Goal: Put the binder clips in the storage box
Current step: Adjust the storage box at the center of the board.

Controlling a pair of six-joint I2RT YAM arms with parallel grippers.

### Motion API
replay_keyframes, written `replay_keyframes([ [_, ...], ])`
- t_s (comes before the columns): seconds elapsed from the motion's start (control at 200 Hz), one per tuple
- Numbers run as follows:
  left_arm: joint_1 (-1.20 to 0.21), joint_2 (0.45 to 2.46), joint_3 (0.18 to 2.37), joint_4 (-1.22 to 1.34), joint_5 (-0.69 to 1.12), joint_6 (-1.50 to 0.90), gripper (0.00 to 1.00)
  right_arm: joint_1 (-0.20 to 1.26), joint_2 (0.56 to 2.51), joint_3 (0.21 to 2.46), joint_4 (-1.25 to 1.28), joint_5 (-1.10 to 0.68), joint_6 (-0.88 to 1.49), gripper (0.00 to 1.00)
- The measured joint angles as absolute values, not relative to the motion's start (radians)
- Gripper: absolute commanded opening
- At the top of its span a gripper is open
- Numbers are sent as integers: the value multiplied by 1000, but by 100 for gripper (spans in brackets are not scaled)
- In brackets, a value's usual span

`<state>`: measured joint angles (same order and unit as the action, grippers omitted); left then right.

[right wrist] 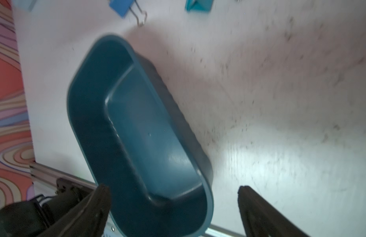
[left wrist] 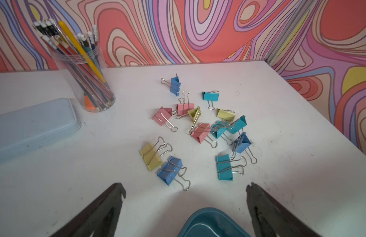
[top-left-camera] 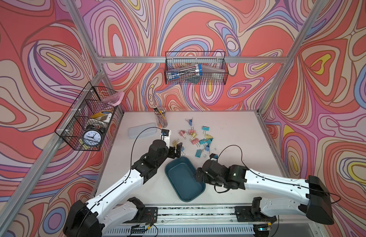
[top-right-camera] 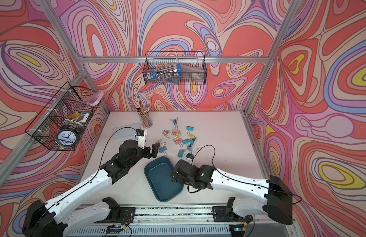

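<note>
Left wrist view: left claw (left wrist: pixel 185 197) spread wide, nothing between its fingers, poised above the white table (left wrist: pixel 85 174). Just beyond its tips lie the small pastel binder clips (left wrist: pixel 198 131), in teal, blue, pink and yellow with silver wire handles, loosely scattered. A yellow clip (left wrist: pixel 150 157) and a blue clip (left wrist: pixel 170 170) lie touching, nearest the claw. Several in the middle overlap, handles tangled. One rounded corner of the shallow dark teal plastic storage box (left wrist: pixel 212 223) shows under the claw.

Right wrist view, blurred: right claw (right wrist: pixel 172 189) equally wide, holding nothing. The box's end shows between its two fingers; contact with the rim cannot be told.

Both top views: box sits askew near the table's front, between the arms. All clips lie outside it, near its far end. Clear plastic pencil cup (top-left-camera: pixel 162 120) and pale translucent flat case (top-left-camera: pixel 139 129) sit farther back.
</note>
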<state>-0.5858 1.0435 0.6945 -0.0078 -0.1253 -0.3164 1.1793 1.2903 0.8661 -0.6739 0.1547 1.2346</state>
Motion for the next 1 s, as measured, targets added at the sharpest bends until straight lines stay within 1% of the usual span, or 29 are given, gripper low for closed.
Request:
replay_keyframes([
  [0.07, -586, 1044, 694, -23, -138, -324, 99, 1263, 1375, 899, -738, 183, 1293, 98],
  [0.15, -586, 1045, 694, -32, -153, -335, 99, 1318, 1459, 921, -783, 202, 1332, 98],
  [0.29, -586, 1056, 694, -46, -165, -358, 99, 1331, 1530, 921, -806, 222, 1351, 98],
  [0.411, -586, 1061, 694, -67, -169, -374, 99, 1330, 1523, 904, -819, 251, 1351, 98],
  [0.516, -586, 1063, 694, -72, -172, -386, 99, 1291, 1470, 854, -822, 260, 1320, 96],
  [0.711, -586, 1081, 694, -75, -171, -401, 99, 1121, 1390, 785, -831, 254, 1221, 96],
  [0.796, -586, 1082, 695, -75, -171, -406, 99, 1082, 1379, 782, -833, 253, 1187, 91],
  [0.841, -586, 1082, 695, -75, -171, -410, 99, 1068, 1370, 777, -830, 252, 1179, 86],
  [0.931, -586, 1082, 694, -75, -171, -417, 99, 1042, 1343, 754, -824, 254, 1160, 74],
  [0.996, -586, 1082, 694, -75, -167, -420, 99, 1026, 1322, 741, -817, 252, 1143, 69],
])
